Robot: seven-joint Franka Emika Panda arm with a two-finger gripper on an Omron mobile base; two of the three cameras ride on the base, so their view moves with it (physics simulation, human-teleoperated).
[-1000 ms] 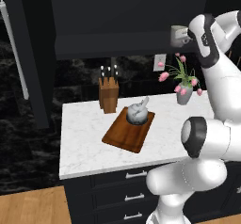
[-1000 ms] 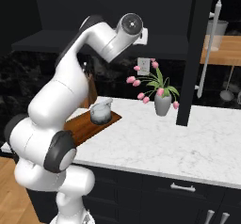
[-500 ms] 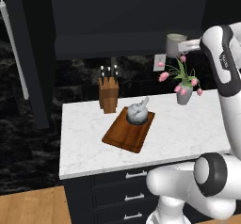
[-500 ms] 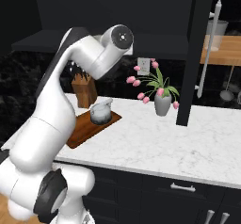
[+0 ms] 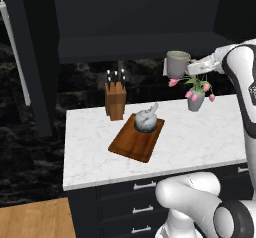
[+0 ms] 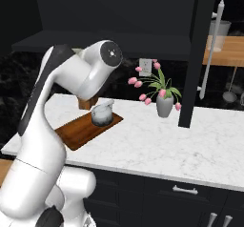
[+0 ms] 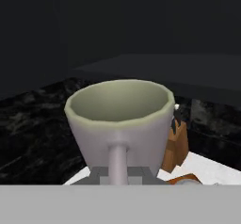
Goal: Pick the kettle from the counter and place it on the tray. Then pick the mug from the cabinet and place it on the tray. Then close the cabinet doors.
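Mug [image 5: 178, 64], a pale, smooth, slightly faceted cup with a greenish rim, hangs in the air above the white marble tabletop [image 5: 210, 132], pinched by its handle in the jaws of the gripper [image 5: 191, 68], beside the pink flowers of a grey vase [image 5: 195, 101]. On the flat reddish-brown wooden tray [image 5: 134, 144] sits the squat, rounded silver kettle [image 5: 146, 120]. An upright light-wood knife block [image 5: 115, 100] stands just behind the tray.
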